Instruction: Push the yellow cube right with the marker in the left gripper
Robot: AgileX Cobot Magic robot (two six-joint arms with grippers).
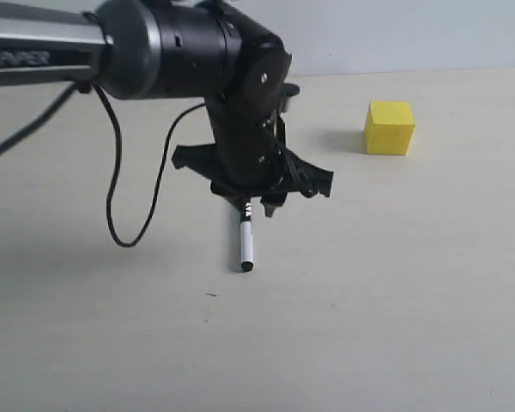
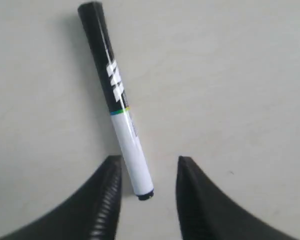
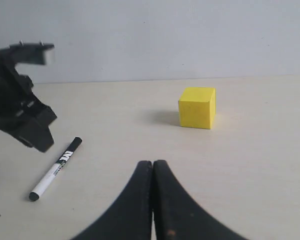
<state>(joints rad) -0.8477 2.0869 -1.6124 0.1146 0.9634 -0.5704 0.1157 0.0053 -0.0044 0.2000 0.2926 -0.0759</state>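
Note:
The marker (image 1: pixel 246 240) lies flat on the table, with its white half and black end toward the front. My left gripper (image 1: pixel 257 206) hovers over the marker's black half, pointing down. In the left wrist view the left gripper (image 2: pixel 149 159) is open. The marker's (image 2: pixel 117 100) white end lies between the jaws, close to one finger (image 2: pixel 107 190), and is not clamped. The yellow cube (image 1: pixel 390 127) stands apart at the back right, well clear of both. In the right wrist view my right gripper (image 3: pixel 152 163) is shut and empty, and the cube (image 3: pixel 196 107) and marker (image 3: pixel 55 169) lie ahead of it.
A black cable (image 1: pixel 116 197) loops down from the left arm (image 1: pixel 34 56) toward the beige table (image 1: pixel 395 300). A pale wall (image 3: pixel 165 35) rises behind the table's far edge.

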